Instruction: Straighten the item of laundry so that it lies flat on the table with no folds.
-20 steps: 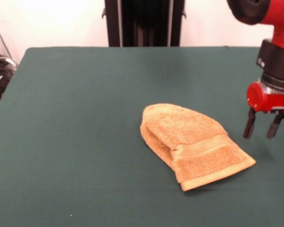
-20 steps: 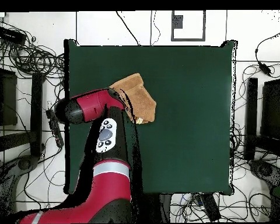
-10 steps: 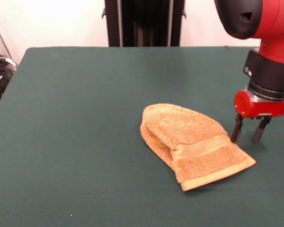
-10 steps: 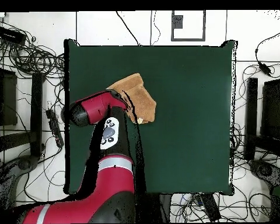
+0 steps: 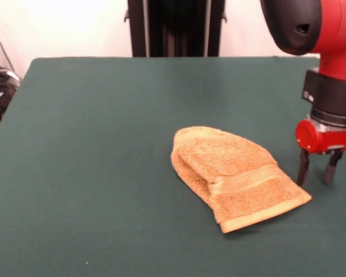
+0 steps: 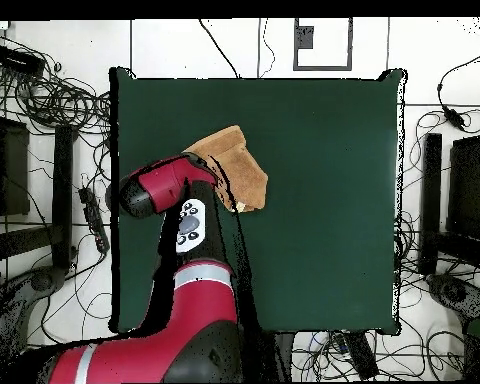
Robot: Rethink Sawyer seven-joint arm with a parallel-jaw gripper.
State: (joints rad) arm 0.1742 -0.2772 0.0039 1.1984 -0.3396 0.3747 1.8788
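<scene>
A folded orange-tan terry hand towel [image 5: 233,176] with a woven band stripe lies bunched on the dark green felt-like table [image 5: 92,150], right of centre in the front view. The red and black arm's gripper [image 5: 317,173] hangs just beside the towel's right corner, fingers spread apart and empty. Overhead, the arm [image 6: 179,190] hides part of the towel [image 6: 239,170]. Tangled black cables [image 6: 44,95] lie on the floor around the table.

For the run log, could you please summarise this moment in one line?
orange-tan terry towel: folded | gripper: open, beside towel | dark green table
</scene>
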